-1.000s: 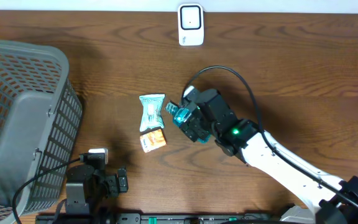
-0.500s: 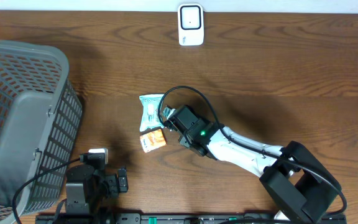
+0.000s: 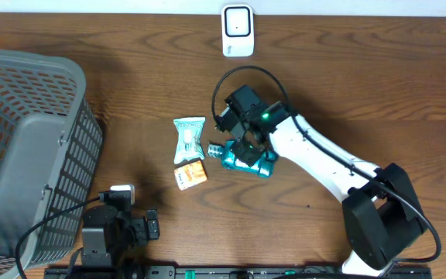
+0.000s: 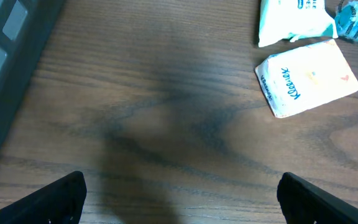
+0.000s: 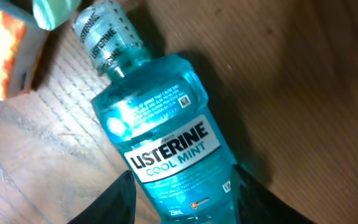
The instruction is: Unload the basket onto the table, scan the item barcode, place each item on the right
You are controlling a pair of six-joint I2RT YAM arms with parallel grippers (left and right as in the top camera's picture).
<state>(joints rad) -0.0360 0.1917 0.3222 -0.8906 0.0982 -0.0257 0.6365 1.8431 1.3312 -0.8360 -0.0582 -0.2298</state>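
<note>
Listerine bottle is laid on its side on the bench, well apart from the scanner, on the robot's side of it and almost straight in line. Cap is pointed away from the scanner's line, toward the tissue pack. Label is turned up; a small printed patch is seen near the neck, too small to be read as a barcode.

Right end effector is partly open over the bottle's lower body, not yet gripping, one finger to each side in the wrist view. Bottle is not yet lifted, judged from the overhead view, where it looks flat on the wood.

Farther from the scanner than the bottle, off to the basket side, the tissue pack and a wipes pack are laid just beside each other. Bottle cap is seen near both; contact cannot be told. Basket is set well apart from the scanner at the far left edge.

Left end effector is released, fingers spread wide, nothing between them, parked near the robot's edge, farthest from the scanner.

Step in hand, as judged: grasp of the item, pick-up about to be made. Next move calls for the bottle to be gripped, raised clear of the two packs, carried toward the scanner, and turned so the barcode side is presented to the scanner face. Slip risk is judged real on smooth plastic.
</note>
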